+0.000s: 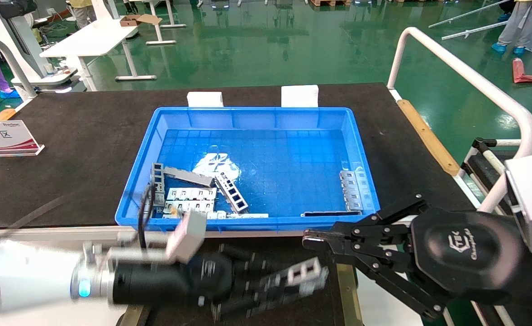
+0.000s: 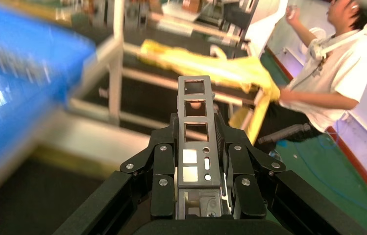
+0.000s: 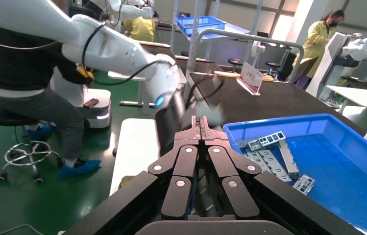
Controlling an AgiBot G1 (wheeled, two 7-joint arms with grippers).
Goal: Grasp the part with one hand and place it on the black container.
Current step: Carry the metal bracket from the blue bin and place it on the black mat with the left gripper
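My left gripper (image 1: 293, 278) is shut on the part (image 1: 306, 270), a grey ladder-like strip with square windows. It holds the part over the black container (image 1: 266, 246), in front of the blue crate. In the left wrist view the part (image 2: 197, 145) sticks out straight between the closed fingers (image 2: 164, 147) of the gripper (image 2: 196, 122). An olive-brass strip (image 1: 348, 290) borders the container on the right. My right gripper (image 1: 309, 240) is shut and empty, parked by the crate's front right corner; its tips (image 3: 200, 120) are pressed together.
The blue crate (image 1: 135, 181) on the black mat holds several more grey parts, at its front left (image 1: 202, 199) and right (image 1: 354, 190). It also shows in the right wrist view (image 3: 289, 121). A sign (image 1: 6, 138) stands far left. A white rail (image 1: 465, 72) runs along the right.
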